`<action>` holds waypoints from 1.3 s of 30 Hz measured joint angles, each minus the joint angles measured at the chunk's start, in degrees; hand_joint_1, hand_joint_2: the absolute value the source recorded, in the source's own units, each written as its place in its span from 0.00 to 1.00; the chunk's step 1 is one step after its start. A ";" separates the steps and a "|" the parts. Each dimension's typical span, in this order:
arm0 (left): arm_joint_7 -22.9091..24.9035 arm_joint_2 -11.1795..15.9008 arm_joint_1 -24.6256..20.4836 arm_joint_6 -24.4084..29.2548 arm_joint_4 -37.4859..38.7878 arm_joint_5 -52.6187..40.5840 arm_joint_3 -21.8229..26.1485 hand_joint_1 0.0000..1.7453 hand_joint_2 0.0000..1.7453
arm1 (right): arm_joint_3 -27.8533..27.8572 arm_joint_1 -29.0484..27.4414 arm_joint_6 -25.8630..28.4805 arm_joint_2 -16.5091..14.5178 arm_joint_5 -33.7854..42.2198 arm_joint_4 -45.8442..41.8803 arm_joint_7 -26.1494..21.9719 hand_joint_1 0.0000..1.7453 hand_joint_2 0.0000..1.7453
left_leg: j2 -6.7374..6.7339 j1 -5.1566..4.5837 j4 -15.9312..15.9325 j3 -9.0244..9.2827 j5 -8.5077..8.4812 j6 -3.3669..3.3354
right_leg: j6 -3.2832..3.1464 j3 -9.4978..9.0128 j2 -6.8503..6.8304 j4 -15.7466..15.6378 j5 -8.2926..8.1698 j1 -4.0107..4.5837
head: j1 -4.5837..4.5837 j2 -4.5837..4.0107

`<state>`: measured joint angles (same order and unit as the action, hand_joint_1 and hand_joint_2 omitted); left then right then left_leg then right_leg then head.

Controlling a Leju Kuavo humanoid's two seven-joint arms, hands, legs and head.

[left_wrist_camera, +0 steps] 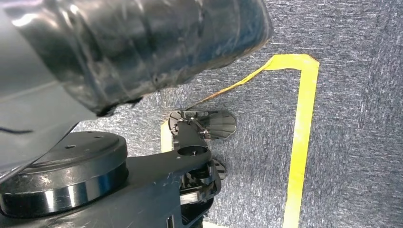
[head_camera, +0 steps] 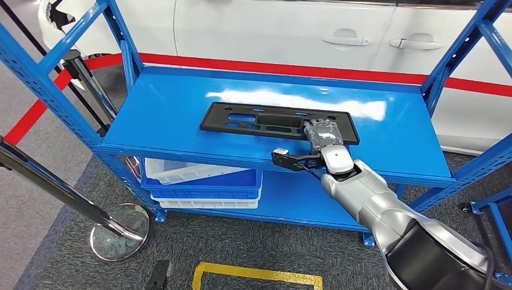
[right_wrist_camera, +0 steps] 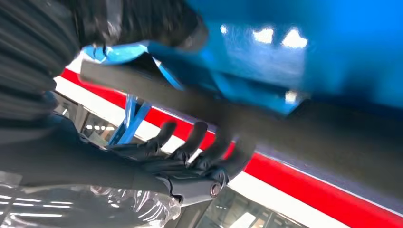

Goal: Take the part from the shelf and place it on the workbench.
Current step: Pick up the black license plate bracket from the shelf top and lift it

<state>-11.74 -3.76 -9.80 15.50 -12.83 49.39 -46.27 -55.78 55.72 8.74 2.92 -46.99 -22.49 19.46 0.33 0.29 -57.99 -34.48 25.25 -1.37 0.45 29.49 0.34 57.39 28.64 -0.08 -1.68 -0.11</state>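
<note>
Where the black part [head_camera: 279, 122] lies on the shelf [head_camera: 169, 103] — right hand [head_camera: 322, 134] rests on it, grasp unclear.

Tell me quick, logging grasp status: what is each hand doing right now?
Left hand: open and empty, hanging over the floor.
Right hand: fingers curled over the near edge of the black part on the blue shelf; whether it grips it is unclear.

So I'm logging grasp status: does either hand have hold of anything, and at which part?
The right hand rests on the black part at its right near edge; a closed grip cannot be told.
</note>
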 joint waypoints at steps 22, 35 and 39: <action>-1.66 0.21 0.85 -1.64 0.00 0.56 0.00 0.00 0.00 | 1.15 -2.53 7.31 2.29 -2.55 -1.07 -2.53 1.00 1.00 | 0.01 0.00 -0.01 0.00 0.00 0.00 | 0.00 0.00 0.00 0.00 0.00 -0.01 | 0.00 0.00; -9.65 0.34 0.89 4.24 0.00 -5.58 -1.36 0.00 1.00 | 9.62 -7.62 18.71 6.59 7.84 -16.81 -13.77 1.00 1.00 | 0.06 0.00 -0.02 -0.01 0.00 -0.01 | 0.00 -0.01 -0.05 0.00 0.00 0.00 | 0.00 0.00; -10.84 0.56 1.08 6.67 0.02 -4.98 -1.42 0.00 1.00 | 13.72 -11.66 19.38 9.34 7.03 -30.44 -13.66 1.00 1.00 | 0.06 0.00 -0.02 -0.02 0.01 -0.01 | 0.01 0.00 -0.05 0.00 0.00 0.00 | 0.01 0.00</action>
<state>-22.58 -3.20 -8.72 22.16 -12.81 44.41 -47.69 -42.07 44.05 28.11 12.26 -39.96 -52.93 5.80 0.38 0.29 -58.01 -34.49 25.26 -1.38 0.45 29.50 0.29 57.38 28.64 -0.08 -1.68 -0.11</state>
